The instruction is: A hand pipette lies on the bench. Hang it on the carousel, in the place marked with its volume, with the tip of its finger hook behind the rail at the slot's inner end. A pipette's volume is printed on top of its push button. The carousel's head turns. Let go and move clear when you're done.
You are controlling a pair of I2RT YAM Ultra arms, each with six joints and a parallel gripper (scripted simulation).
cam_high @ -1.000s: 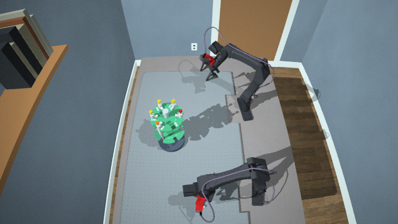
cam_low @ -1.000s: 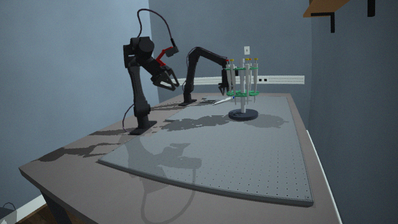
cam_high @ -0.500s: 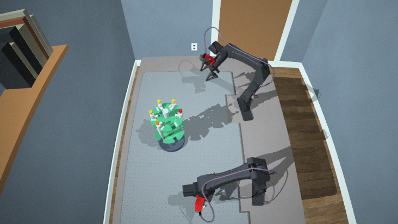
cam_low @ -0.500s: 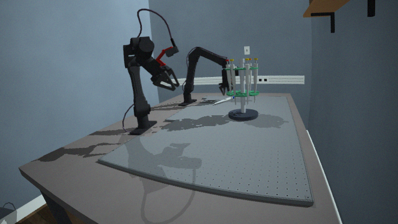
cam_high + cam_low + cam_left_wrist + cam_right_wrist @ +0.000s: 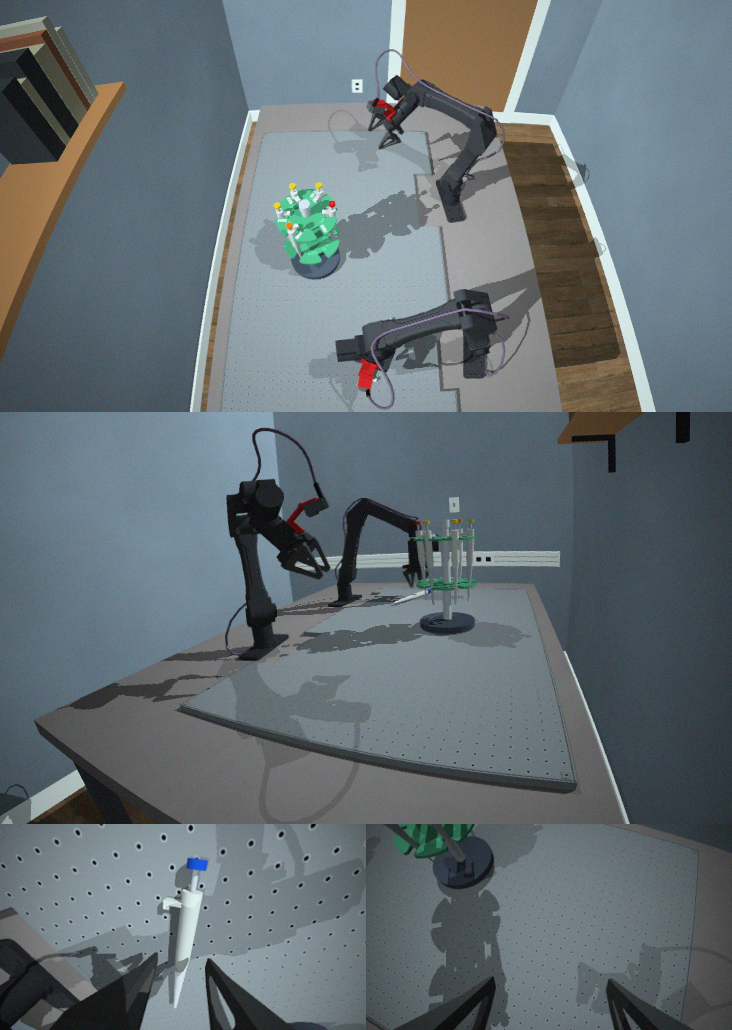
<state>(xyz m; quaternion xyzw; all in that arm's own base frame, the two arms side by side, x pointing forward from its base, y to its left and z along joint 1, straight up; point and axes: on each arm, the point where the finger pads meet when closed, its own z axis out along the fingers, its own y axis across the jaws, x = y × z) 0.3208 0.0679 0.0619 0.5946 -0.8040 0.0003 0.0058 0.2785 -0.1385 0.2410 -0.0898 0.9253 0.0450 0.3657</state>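
My left gripper (image 5: 417, 583) (image 5: 182, 959) is released, fingers partly parted with nothing between them, over the pipette (image 5: 409, 597) (image 5: 188, 925) on the bench. Closing here, I'd likely pinch the slim taper—it could swivel or slip. Squeezing higher but off-centre could roll it onto its finger hook (image 5: 171, 903). I can't read the volume on the blue button (image 5: 429, 591) (image 5: 197, 864), so guessing risks the wrong place. Farther out, the carousel (image 5: 315, 268) (image 5: 446, 624) (image 5: 313, 1026) (image 5: 481, 858) may turn if I brush its head. My right gripper (image 5: 375, 138) (image 5: 325, 571) (image 5: 550, 983) stands wide and unladen.
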